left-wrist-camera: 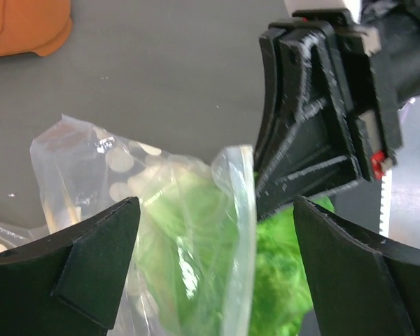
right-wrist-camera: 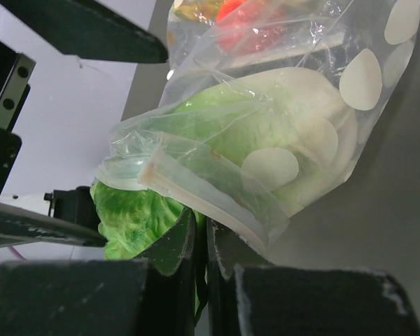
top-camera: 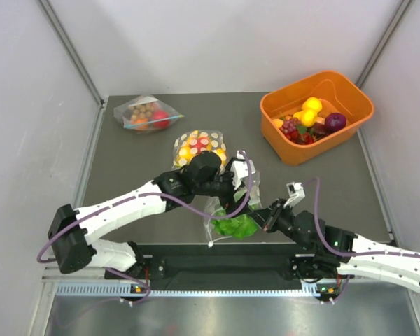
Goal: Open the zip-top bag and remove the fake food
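The zip-top bag (top-camera: 222, 210), clear with white dots, lies near the table's front edge with its mouth open. A ruffled green lettuce head (top-camera: 236, 225), the fake food, pokes out of that mouth. My right gripper (right-wrist-camera: 204, 222) is shut on the bag's clear plastic rim (right-wrist-camera: 203, 199). From above, the right gripper (top-camera: 267, 218) sits at the bag's right side. My left gripper (left-wrist-camera: 217, 210) is open, its fingers on either side of the bag's raised rim (left-wrist-camera: 239, 231) and clear of it. The lettuce (left-wrist-camera: 280, 273) shows green behind the rim.
A second dotted bag (top-camera: 199, 145) with yellow and red pieces lies just behind the left gripper (top-camera: 241, 183). A plain clear bag (top-camera: 145, 114) with brown balls is at the back left. An orange bin (top-camera: 350, 94) at the back right holds fruit and a round purple piece (top-camera: 334, 122).
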You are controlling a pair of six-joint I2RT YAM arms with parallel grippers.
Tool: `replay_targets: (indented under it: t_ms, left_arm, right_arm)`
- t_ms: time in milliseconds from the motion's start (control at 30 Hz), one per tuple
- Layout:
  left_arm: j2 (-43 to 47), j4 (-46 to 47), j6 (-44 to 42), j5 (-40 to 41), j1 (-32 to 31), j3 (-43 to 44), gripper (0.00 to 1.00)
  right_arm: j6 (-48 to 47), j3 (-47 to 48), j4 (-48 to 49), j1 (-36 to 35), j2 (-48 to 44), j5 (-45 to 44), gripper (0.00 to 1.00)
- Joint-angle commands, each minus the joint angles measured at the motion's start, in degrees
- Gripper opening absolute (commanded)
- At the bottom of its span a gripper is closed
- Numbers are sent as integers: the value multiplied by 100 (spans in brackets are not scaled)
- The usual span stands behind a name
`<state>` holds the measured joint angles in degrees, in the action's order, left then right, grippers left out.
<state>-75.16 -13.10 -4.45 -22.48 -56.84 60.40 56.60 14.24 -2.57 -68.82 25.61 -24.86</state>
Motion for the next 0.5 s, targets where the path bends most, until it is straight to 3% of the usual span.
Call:
replay_targets:
  t_ms: [0,33,167,233,267,400,467]
  left_arm:
    - [-262,273,-144,-2,6,305,93]
    - [-332,265,-153,-11,6,340,88]
    - [-702,159,-153,-46,6,499,50]
    - [-781,106,-170,-72,6,499,39]
    - [-834,98,-170,-46,6,473,26]
    - [-948,124,-118,321,6,437,3]
    - [-992,194,-39,419,15,420,2]
  right_arm:
    - [-166,140,485,44,102,166,0]
    - [-184,167,485,44,129,209,0]
    - [-324,228,468,44,269,263,0]
    - [-386,255,459,44,296,271,0]
    - [-473,263,485,35,313,289,0]
    - [-843,325,669,35,523,683,0]
    - [-1070,316,880,26,647,903,0]
